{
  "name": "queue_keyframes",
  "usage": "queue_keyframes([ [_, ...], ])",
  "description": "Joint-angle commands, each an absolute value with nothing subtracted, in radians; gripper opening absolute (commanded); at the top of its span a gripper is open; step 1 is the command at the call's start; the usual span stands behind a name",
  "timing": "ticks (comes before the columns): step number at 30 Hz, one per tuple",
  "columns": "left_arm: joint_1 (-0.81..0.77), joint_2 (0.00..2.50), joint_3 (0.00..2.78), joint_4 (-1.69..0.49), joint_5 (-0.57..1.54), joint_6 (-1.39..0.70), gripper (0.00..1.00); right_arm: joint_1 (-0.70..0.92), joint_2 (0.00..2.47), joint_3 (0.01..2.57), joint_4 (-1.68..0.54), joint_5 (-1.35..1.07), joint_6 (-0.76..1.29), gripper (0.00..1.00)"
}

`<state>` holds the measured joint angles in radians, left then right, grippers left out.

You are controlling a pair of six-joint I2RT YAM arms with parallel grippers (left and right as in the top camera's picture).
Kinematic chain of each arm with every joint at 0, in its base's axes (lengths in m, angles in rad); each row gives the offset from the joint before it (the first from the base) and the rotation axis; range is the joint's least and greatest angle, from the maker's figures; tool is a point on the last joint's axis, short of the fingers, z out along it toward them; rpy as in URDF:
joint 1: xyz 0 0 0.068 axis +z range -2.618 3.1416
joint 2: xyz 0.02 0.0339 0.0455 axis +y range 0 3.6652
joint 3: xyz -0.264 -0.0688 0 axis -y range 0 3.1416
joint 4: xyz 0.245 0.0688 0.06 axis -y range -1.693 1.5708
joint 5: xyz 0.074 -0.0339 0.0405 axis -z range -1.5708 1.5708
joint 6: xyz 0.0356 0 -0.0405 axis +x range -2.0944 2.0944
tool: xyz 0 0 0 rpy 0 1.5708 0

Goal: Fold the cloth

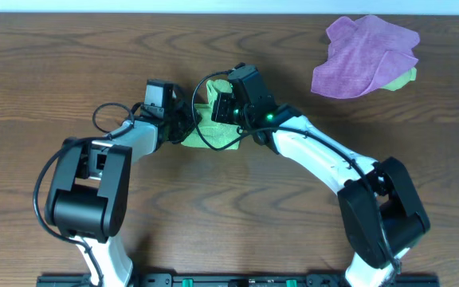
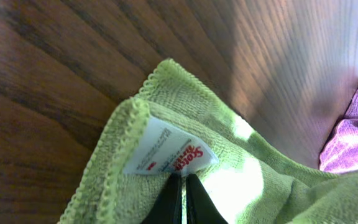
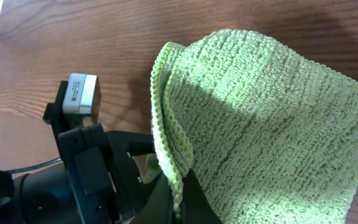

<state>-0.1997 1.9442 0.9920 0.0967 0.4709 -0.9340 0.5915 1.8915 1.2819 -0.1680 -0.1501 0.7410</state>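
A light green cloth lies bunched at the table's middle, between my two grippers. My left gripper is shut on the cloth's hemmed corner beside its white label. My right gripper is shut on the cloth's stitched edge; the green terry surface fills its wrist view. Both grippers are close together over the cloth.
A purple cloth lies crumpled at the back right on top of another green cloth. It also shows pink-purple in the left wrist view. The left arm's black wrist and camera sit just beside the right gripper.
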Motion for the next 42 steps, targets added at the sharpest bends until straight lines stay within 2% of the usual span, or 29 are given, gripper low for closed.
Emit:
queue_keyframes([
  [1,-0.189,1.899,0.981,0.092,0.464,-0.894,0.06,0.597,1.899,1.308,-0.172,-0.159,0.724,0.01],
  [16,-0.13,1.83,0.981,0.075,0.467,-0.852,0.06,0.598,1.899,1.32,-0.167,-0.169,0.719,0.01],
  [42,0.1,1.666,0.981,0.011,0.469,-0.781,0.06,0.636,1.9,1.33,-0.138,-0.162,0.708,0.01],
])
